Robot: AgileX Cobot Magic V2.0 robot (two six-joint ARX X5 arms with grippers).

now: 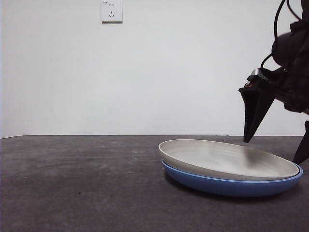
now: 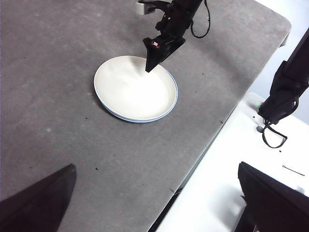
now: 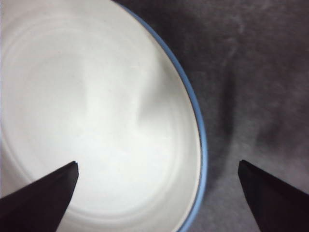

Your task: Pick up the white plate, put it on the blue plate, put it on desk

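The white plate [image 1: 227, 157] [image 2: 135, 89] [image 3: 96, 96] lies nested in the blue plate [image 1: 231, 186] [image 2: 172, 102] [image 3: 195, 116]. Only the blue rim shows around it. Both rest on the desk [image 1: 72, 183] [image 2: 58, 72] [image 3: 251, 72]. My right gripper [image 1: 274, 150] [image 2: 149, 67] [image 3: 157, 163] hangs open just above the stack. One jaw is over the white plate and the other is outside the rim, with nothing held. Far from the plates, high over the desk, my left gripper [image 2: 156, 166] is open and empty.
The desk's edge [image 2: 212, 140] runs diagonally beside the plates, with a white surface [image 2: 217, 193] beyond it. A black arm base with cables [image 2: 282, 92] stands on that surface. A wall socket [image 1: 111, 10] is on the white back wall.
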